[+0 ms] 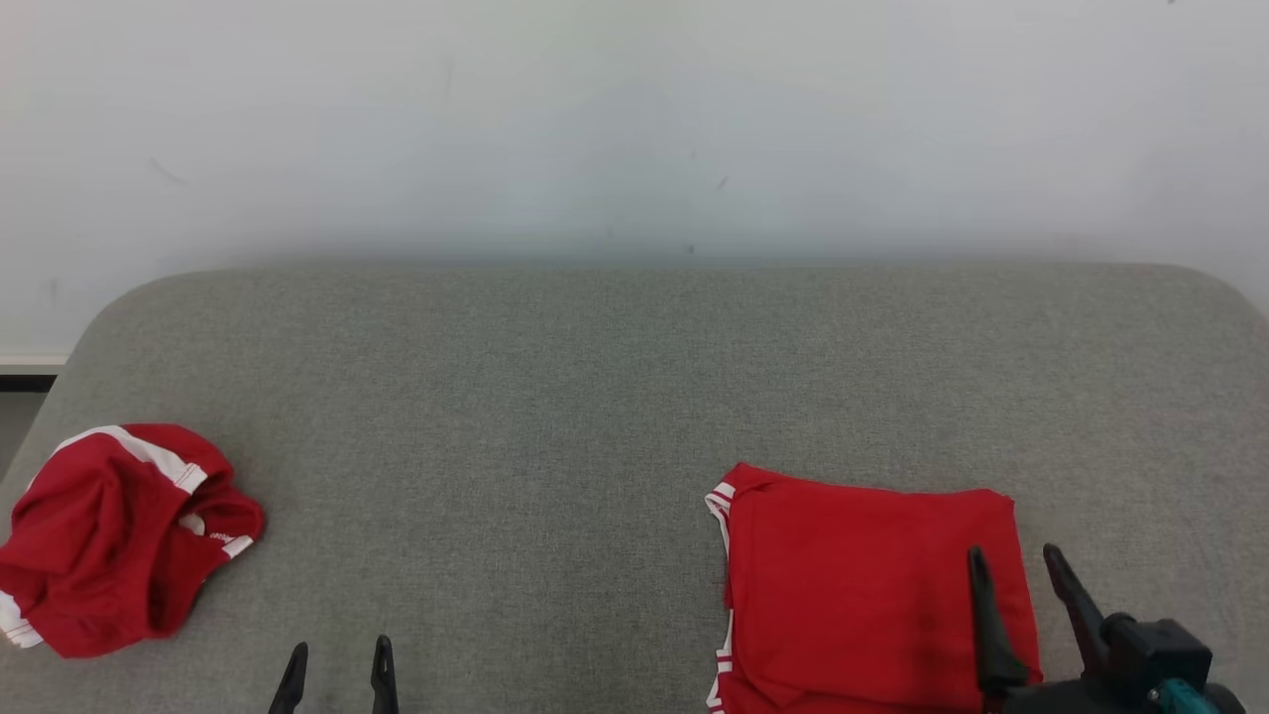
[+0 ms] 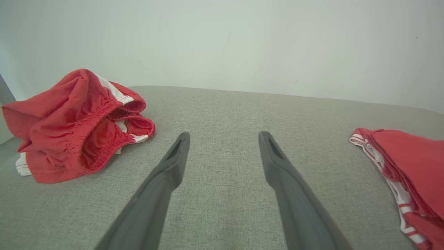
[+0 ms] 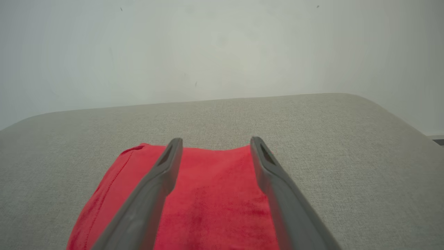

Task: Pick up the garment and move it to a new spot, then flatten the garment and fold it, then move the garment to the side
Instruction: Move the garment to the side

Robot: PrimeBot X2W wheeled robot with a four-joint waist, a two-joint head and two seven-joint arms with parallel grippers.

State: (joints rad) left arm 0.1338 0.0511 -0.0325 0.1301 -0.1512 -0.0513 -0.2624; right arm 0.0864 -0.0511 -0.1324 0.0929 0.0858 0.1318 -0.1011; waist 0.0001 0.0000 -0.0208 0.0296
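Both spread, empty: right claw over folded garment; left claw right of crumpled garment.

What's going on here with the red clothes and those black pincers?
A two-armed robot is tidying red clothes on a grey padded table. A folded red garment lies flat on its right, and the open right gripper is over it, holding nothing. A crumpled red garment sits in a heap on its left. The open left gripper is nearby, apart from it and empty.

A grey fabric-covered surface with rounded corners meets a plain white wall.
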